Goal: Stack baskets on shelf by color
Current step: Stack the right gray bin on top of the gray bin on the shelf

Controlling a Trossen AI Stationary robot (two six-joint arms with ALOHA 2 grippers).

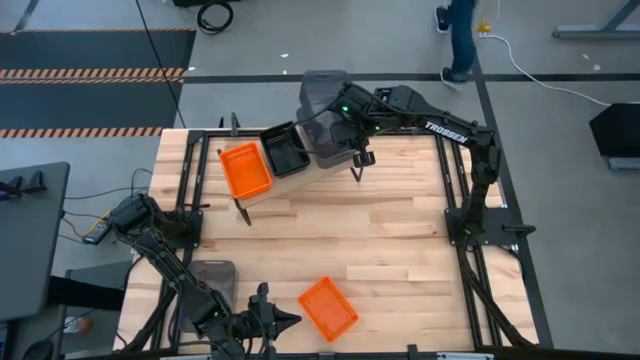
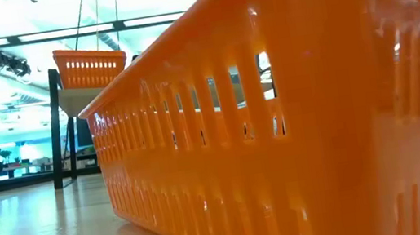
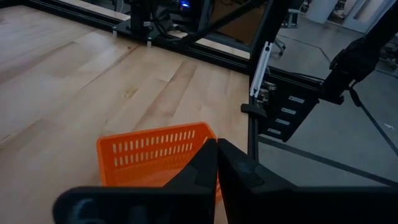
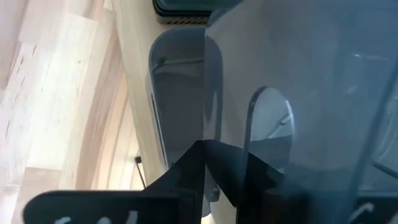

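Note:
The shelf [image 1: 262, 193] stands at the table's far side. An orange basket [image 1: 245, 168], a black basket [image 1: 285, 150] and a grey basket [image 1: 322, 125] stand on it side by side. My right gripper [image 4: 225, 163] is over another grey basket, slightly open, with the basket's wall between its fingers. A second orange basket [image 1: 328, 308] rests by its bottom on the table near the front edge. My left gripper [image 3: 216, 146] is shut and stands just to that basket's left, above its rim [image 3: 152, 138]. My right gripper comes at the upper grey basket from above, slanting down, with one finger [image 4: 186, 171] on either side of its wall [image 4: 206, 93]. Whether the fingers touch the wall I cannot tell. The basket rests tilted on the grey one that stands on the shelf.
Another grey basket [image 1: 212, 272] lies on the table under my left arm at the near left. The near orange basket [image 2: 292, 114] fills most of the low view. Black frame rails [image 1: 455, 200] run along the table's sides. A person's legs [image 1: 460, 35] show beyond the far edge.

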